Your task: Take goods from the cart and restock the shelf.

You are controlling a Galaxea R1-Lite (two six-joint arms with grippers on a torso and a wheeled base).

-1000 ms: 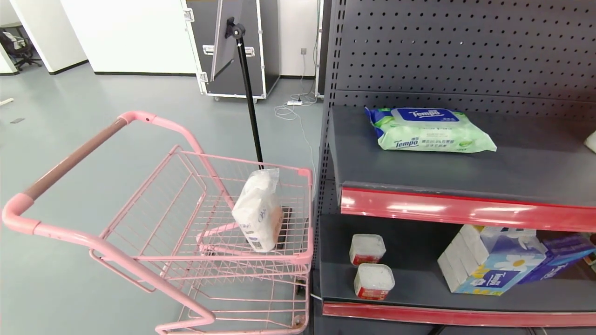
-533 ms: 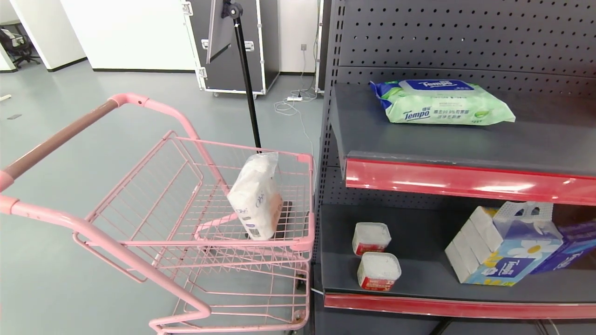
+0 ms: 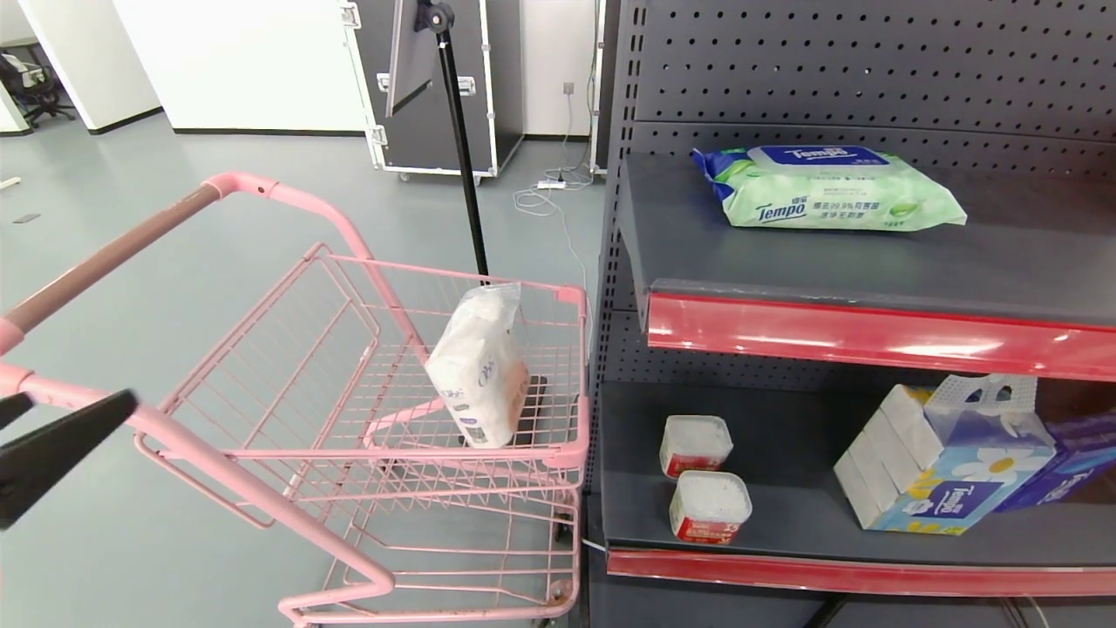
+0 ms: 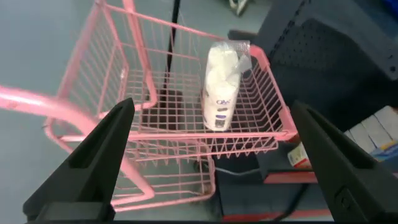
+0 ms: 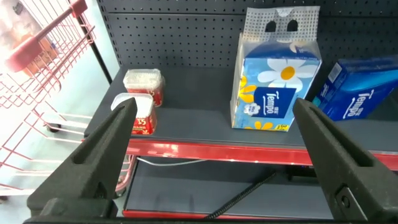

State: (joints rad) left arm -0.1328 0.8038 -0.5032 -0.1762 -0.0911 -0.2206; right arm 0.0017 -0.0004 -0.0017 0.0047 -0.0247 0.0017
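A white bag of goods (image 3: 478, 366) stands upright in the pink wire cart (image 3: 261, 349), against the basket's end nearest the shelf. My left gripper (image 4: 212, 104) hovers open above the cart's handle side, with the bag (image 4: 222, 87) ahead between its fingers and well apart from them. One of its fingers (image 3: 61, 440) shows at the lower left of the head view. The dark shelf unit (image 3: 872, 262) stands to the right of the cart. My right gripper (image 5: 214, 102) is open, holds nothing and faces the lower shelf (image 5: 205, 124).
A green wet-wipes pack (image 3: 828, 187) lies on the upper shelf, with bare board around it. On the lower shelf are two red-and-white tubs (image 3: 708, 508), a tissue bundle (image 3: 950, 462) and a blue pack (image 3: 1072, 471). A tripod pole (image 3: 462, 157) stands behind the cart.
The head camera shifted early on, so the whole scene slid. Since half a second ago my left gripper's finger has come into the head view at the lower left. The bag has not moved.
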